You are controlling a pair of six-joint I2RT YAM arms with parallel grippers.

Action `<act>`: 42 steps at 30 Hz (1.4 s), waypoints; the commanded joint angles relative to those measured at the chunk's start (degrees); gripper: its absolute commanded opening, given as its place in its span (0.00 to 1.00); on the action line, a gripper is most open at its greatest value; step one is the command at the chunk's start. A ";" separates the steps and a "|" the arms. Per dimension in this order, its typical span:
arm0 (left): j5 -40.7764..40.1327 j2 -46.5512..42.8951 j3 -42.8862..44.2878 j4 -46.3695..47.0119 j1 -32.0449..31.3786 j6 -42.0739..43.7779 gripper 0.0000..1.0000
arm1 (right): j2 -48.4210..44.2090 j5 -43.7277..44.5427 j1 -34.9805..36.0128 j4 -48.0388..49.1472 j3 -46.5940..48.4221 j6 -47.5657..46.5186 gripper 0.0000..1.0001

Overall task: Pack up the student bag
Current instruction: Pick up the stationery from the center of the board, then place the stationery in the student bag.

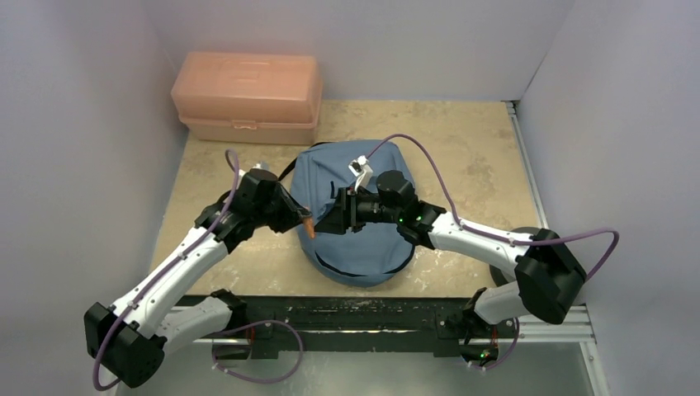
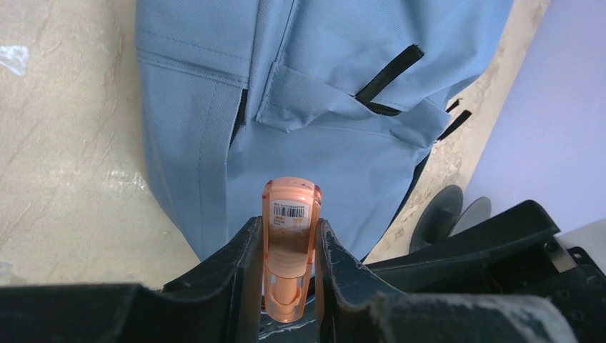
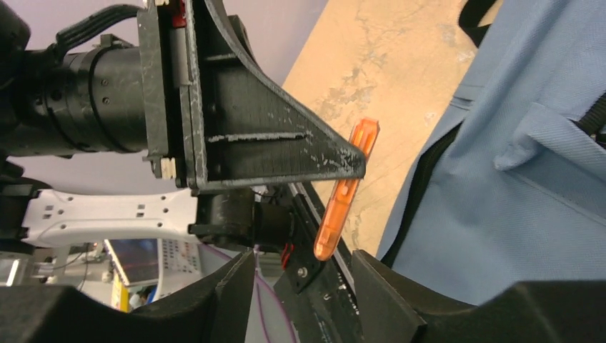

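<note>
Blue cloth makes the student bag (image 1: 363,239), which lies flat in the middle of the worktop (image 1: 470,140), closer to its near edge. The left gripper (image 2: 288,229) pinches a small see-through orange plastic stick (image 2: 291,204) just beside the bag's left side. The right gripper (image 3: 304,282) hangs over the bag with its fingers apart, holding nothing. A pink plastic box (image 1: 248,97) sits in the far left corner.

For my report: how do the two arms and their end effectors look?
The left arm and right arm have white links, black joints and purple cables. The left end effector, with scuffed fingers, and right end effector are black and wedge-shaped.
</note>
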 commanded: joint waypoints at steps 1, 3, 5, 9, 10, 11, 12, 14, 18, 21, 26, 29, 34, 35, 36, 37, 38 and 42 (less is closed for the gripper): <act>-4.05 1.77 3.13 0.74 -2.95 -2.86 0.00 | -0.13 4.44 0.50 -1.18 2.32 -0.04 0.53; -5.13 2.44 4.10 0.02 -3.98 -3.01 0.00 | 0.06 5.04 0.54 -1.47 2.25 -0.12 0.49; -5.89 2.97 4.76 -0.51 -4.92 -3.21 0.00 | 0.75 5.16 0.84 -1.35 2.41 0.01 0.46; -7.26 3.65 6.03 -1.35 -6.29 -3.36 0.00 | 2.44 4.74 1.45 -0.89 2.37 0.42 0.43; -7.90 3.77 6.41 -2.04 -6.70 -3.63 0.00 | 2.88 4.44 1.55 -0.34 2.16 0.72 0.43; -8.95 3.94 6.77 -2.56 -7.20 -3.73 0.00 | 3.36 3.69 1.63 0.57 1.88 1.24 0.43; -9.51 4.12 7.08 -2.82 -7.67 -3.83 0.00 | 3.91 2.93 1.65 1.49 1.66 1.85 0.42; -10.28 4.59 7.78 -3.71 -8.23 -3.67 0.00 | 4.53 1.97 1.65 3.40 0.81 3.02 0.35; -10.72 5.08 8.45 -4.22 -8.84 -3.05 0.02 | 4.80 0.84 1.53 5.62 -0.21 4.41 0.16; -11.12 5.15 8.72 -4.31 -8.85 -2.58 0.37 | 5.18 -0.40 1.41 6.33 -1.03 6.02 0.00; -18.17 4.72 13.11 -13.37 -8.67 1.99 0.94 | 1.21 -0.60 -4.20 5.11 -6.81 8.91 0.00; -19.57 4.22 14.44 -15.84 -8.24 7.35 0.98 | -3.55 -1.37 -13.71 1.96 -12.76 11.15 0.00; -8.99 3.13 10.32 -6.90 -7.62 18.07 0.98 | -1.58 -10.41 -23.11 -7.31 -10.55 7.57 0.00; -6.22 3.10 9.40 -3.73 -7.64 19.91 0.97 | -0.56 -11.92 -24.09 -8.61 -9.30 6.97 0.00; -3.93 3.17 8.66 -0.81 -7.64 21.57 0.96 | 0.40 -13.12 -24.70 -8.90 -8.82 6.88 0.00; -2.51 3.57 8.48 1.50 -7.62 22.91 0.95 | 1.21 -14.02 -25.14 -8.60 -8.65 7.26 0.00; -1.20 4.22 8.83 3.16 -7.59 24.53 0.95 | 1.86 -15.22 -25.30 -7.82 -8.66 8.21 0.00; 0.31 8.65 13.26 4.12 -7.63 31.49 0.93 | 3.99 -19.37 -25.10 0.72 -11.12 15.04 0.00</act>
